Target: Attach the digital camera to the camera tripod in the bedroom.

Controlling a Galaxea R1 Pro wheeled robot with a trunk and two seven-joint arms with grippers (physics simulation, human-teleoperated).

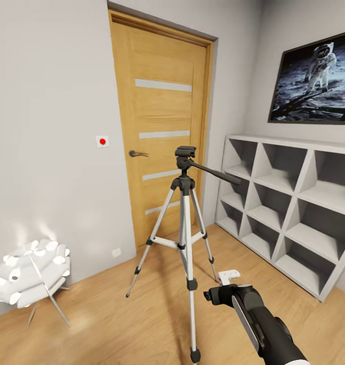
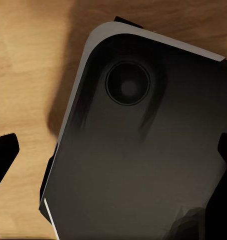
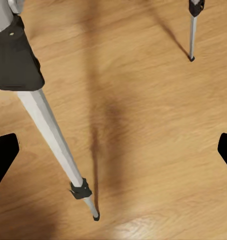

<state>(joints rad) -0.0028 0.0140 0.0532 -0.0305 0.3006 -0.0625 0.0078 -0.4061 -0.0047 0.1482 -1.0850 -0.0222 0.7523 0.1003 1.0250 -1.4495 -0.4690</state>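
The camera tripod (image 1: pixel 185 203) stands on the wood floor in front of the wooden door (image 1: pixel 162 126), with silver legs, a black head and a long pan handle pointing right. The head's top plate is bare. My right gripper (image 1: pixel 220 293) hangs low beside the tripod's near leg. In the right wrist view this right gripper (image 3: pixel 113 150) is open over bare floor, with a tripod leg (image 3: pixel 48 130) close by. My left gripper (image 2: pixel 113 155) is open too, its fingertips wide apart above a large dark rounded panel (image 2: pixel 143 150). The digital camera is out of view.
A white cube shelf (image 1: pixel 289 203) runs along the right wall under a framed astronaut picture (image 1: pixel 314 81). A white petal floor lamp (image 1: pixel 30 276) sits at the left against the wall. Bare wood floor lies between the lamp and the tripod.
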